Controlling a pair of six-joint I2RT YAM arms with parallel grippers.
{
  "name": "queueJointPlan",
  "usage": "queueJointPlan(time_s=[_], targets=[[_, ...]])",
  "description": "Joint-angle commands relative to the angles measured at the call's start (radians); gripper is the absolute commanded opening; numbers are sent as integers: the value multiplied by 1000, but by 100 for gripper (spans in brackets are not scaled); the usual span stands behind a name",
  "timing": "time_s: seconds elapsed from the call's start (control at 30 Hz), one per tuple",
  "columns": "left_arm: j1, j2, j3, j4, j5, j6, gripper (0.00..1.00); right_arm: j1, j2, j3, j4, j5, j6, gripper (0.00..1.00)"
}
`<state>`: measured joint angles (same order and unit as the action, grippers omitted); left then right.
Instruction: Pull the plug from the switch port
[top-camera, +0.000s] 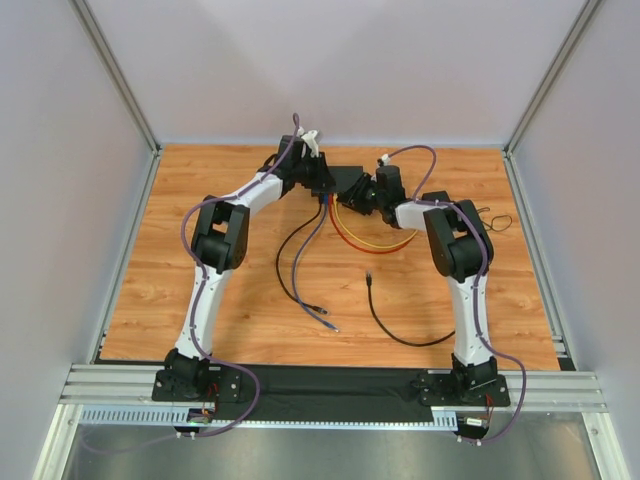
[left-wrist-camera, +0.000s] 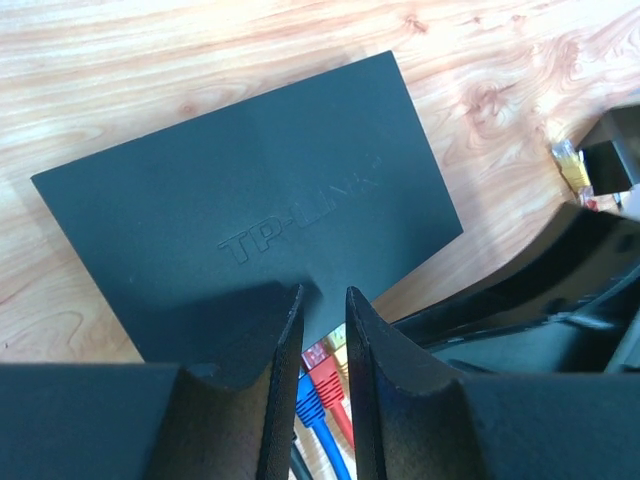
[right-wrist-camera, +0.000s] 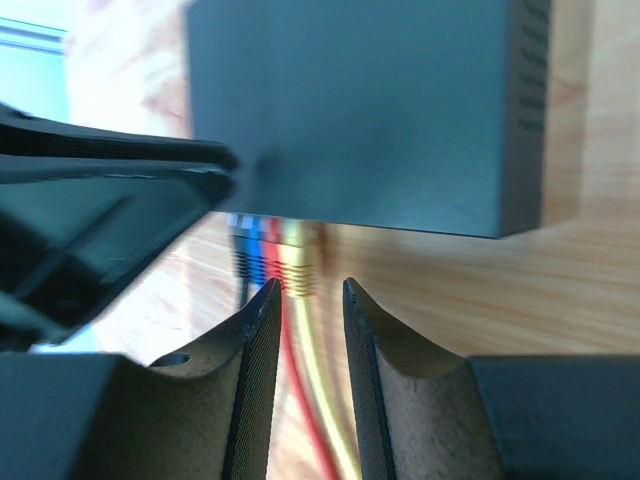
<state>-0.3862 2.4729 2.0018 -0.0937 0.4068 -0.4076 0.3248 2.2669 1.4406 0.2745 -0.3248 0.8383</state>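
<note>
The switch (top-camera: 347, 182) is a flat black box at the far middle of the table, marked TP-LINK in the left wrist view (left-wrist-camera: 260, 200). Black, blue, red and yellow plugs (right-wrist-camera: 272, 262) sit side by side in its near edge. My left gripper (left-wrist-camera: 324, 292) is narrowly open over that edge, with the red plug (left-wrist-camera: 322, 375) and the blue plug (left-wrist-camera: 308, 400) showing below the gap. My right gripper (right-wrist-camera: 308, 286) is narrowly open just short of the yellow plug (right-wrist-camera: 300, 270). The yellow and red cables run between its fingers. Neither gripper holds anything.
Red and yellow cables (top-camera: 370, 240) loop toward the right. A blue and a black cable trail forward to loose ends (top-camera: 328, 322). A separate black cable (top-camera: 395, 325) lies near the right arm. A thin black wire (top-camera: 497, 215) lies at the far right.
</note>
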Motion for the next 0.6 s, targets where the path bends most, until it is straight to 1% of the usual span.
queueJointPlan(time_s=[0.0,0.1,0.33,0.5,0.57], targets=[[-3,18,61,-28,21,-22,31,2,19,32,29,-10,13,33],[-3,24,68,-34,26,-28,31,2,34,47,25,-10,13,34],[-3,23,64,-37,27,-33,30,3,80,70,48,-25,53,41],[-3,18,52,-37,27,-34,29,-7,103,69,74,-16,102,41],[-3,17,49,-35,27,-34,30,-12,117,89,54,-20,113,39]])
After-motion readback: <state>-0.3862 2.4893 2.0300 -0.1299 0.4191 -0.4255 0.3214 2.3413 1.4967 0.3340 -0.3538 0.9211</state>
